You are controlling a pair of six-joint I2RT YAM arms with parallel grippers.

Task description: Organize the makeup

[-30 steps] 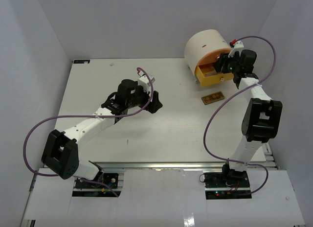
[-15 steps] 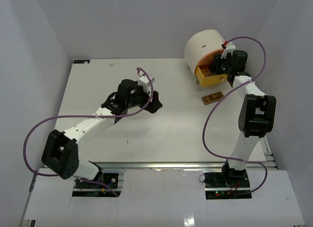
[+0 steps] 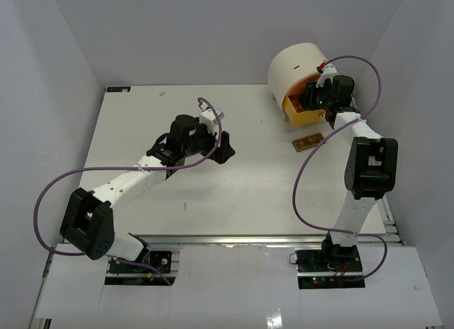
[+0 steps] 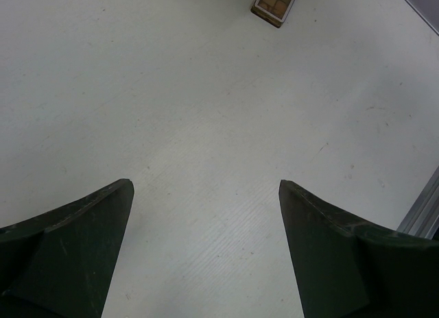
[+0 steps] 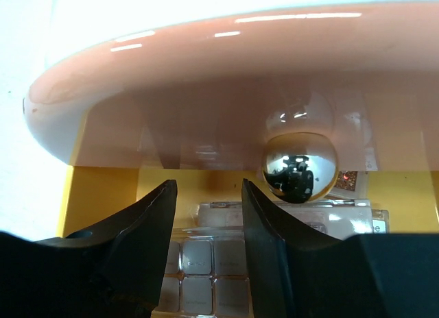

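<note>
A brown palette [image 3: 308, 141] lies flat on the white table [image 3: 248, 194], just in front of the round cream drawer unit [image 3: 298, 63]; it also shows at the top of the left wrist view [image 4: 276, 1]. My right gripper [image 3: 313, 102] is inside the unit's pulled-out yellow drawer [image 3: 301, 116]. In the right wrist view its jaws [image 5: 209, 191] stand apart over a grey-white palette [image 5: 199, 263] lying in the yellow drawer [image 5: 103, 194], with another clear-lidded palette [image 5: 274, 212] behind it. My left gripper [image 3: 223, 148] is open and empty above mid-table [image 4: 206, 188]. No sponges or lipsticks are in view.
A peach drawer front [image 5: 206, 78] with a shiny gold knob [image 5: 300, 166] hangs right above my right gripper. White walls enclose the table on the left, back and right. A metal rail [image 3: 248, 238] runs along the near edge.
</note>
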